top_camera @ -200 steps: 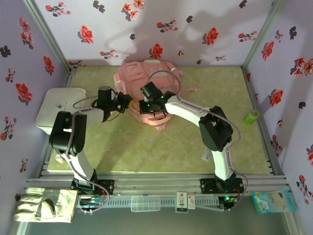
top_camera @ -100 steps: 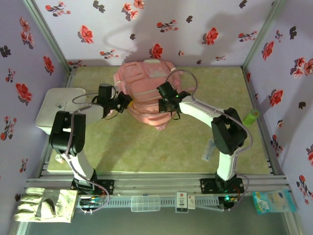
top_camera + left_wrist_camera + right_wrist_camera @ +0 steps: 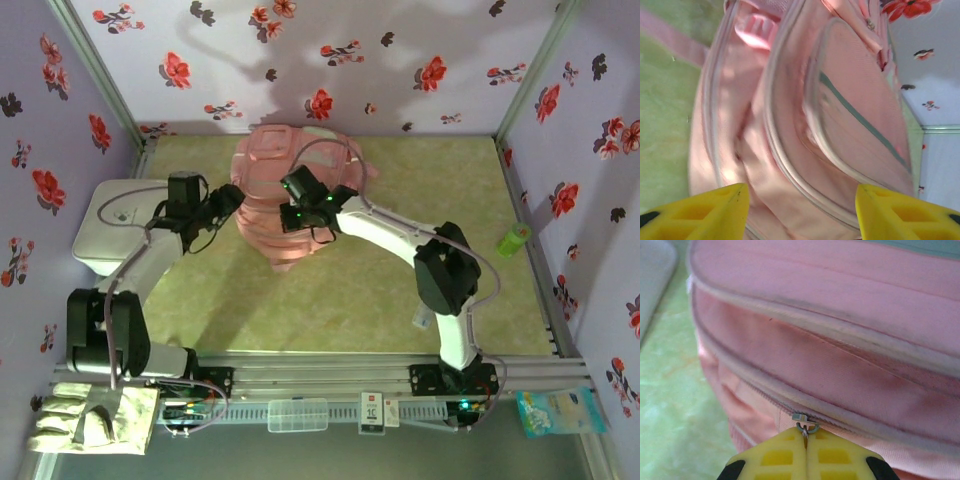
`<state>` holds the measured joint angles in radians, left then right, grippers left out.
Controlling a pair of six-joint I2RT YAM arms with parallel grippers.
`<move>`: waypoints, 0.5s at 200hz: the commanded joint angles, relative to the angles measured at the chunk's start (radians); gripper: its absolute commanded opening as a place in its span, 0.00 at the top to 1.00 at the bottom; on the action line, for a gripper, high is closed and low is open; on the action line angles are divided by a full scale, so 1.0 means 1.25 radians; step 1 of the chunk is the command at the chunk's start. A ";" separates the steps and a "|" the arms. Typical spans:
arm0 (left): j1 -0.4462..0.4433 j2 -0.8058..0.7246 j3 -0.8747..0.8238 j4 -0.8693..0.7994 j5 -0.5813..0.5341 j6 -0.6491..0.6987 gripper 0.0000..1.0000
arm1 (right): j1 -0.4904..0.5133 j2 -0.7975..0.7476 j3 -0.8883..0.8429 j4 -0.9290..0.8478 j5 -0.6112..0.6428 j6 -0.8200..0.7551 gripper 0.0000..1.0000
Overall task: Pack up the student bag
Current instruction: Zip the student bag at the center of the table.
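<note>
Large soft pink fabric backpack smeared by blur, cropped at twelve o'clock, metal zip pull tab buried between pinched yellow right gripper fingers.

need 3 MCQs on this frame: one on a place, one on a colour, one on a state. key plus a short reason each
1. The white box sits: A at the left edge of the table; B mid-table; C at the right edge.
2. The bottle at the table's right edge is: A red; B green; C blue.
3. The right gripper is: A open in the air; B shut on the bottle; C shut on the zip pull of the student bag.

A: the box lies far left in the top view.
B: the bottle is plainly green there.
C: the right wrist view shows the yellow fingers closed on the metal pull.
</note>
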<state>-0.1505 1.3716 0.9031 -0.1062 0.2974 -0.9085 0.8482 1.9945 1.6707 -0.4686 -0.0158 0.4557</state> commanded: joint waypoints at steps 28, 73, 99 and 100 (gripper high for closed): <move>-0.001 0.008 -0.096 0.130 0.059 -0.178 0.45 | 0.033 0.046 0.079 0.059 -0.103 0.025 0.98; -0.024 0.081 -0.085 0.186 0.064 -0.227 0.51 | 0.039 0.047 0.071 0.063 -0.112 0.028 0.98; -0.029 0.115 -0.075 0.228 0.064 -0.246 0.50 | 0.041 0.044 0.061 0.069 -0.118 0.033 0.98; -0.029 0.116 -0.074 0.229 0.064 -0.246 0.50 | 0.041 0.044 0.061 0.069 -0.118 0.033 0.98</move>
<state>-0.1722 1.4769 0.7918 0.0845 0.3595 -1.1698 0.8761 2.0621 1.7290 -0.4343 -0.1017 0.4828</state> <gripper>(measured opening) 0.495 0.052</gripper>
